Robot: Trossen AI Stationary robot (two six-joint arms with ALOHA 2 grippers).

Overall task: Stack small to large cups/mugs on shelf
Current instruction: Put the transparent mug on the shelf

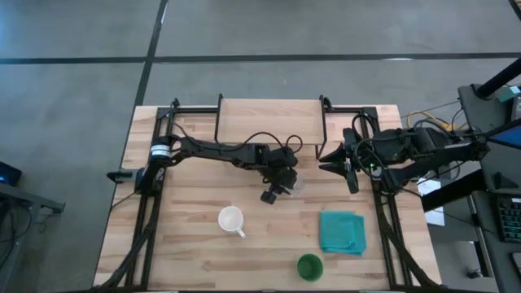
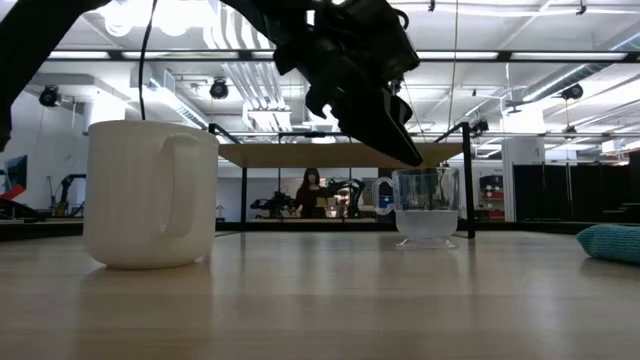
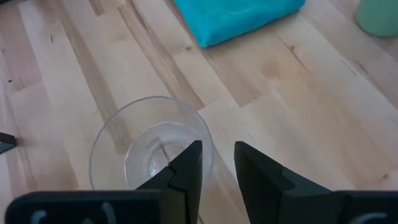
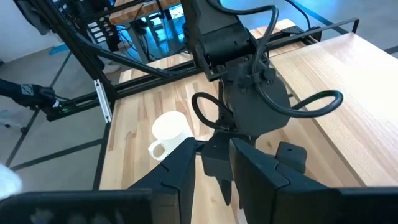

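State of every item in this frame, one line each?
Glass cup: upright on table, empty, rim between left pincer's fingers, not lifted.
White mug: upright on table, untouched.
Green cup: upright near front edge.
Shelf: bare.
Left pincer: open.
Right pincer: idle by shelf.

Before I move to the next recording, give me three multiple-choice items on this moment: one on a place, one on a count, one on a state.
1. Where is the left gripper?
A. over the green cup
B. at the glass cup
C. on the shelf

2. How many cups or mugs stand on the shelf?
A. none
B. one
C. two

3. How does the white mug stand?
A. tipped on its side
B. upside down
C. upright

Answers:
1 B: its jaws sit at the rim of the glass cup.
2 A: the board is bare; the green cup, mug and glass are on the table.
3 C: its mouth faces up.
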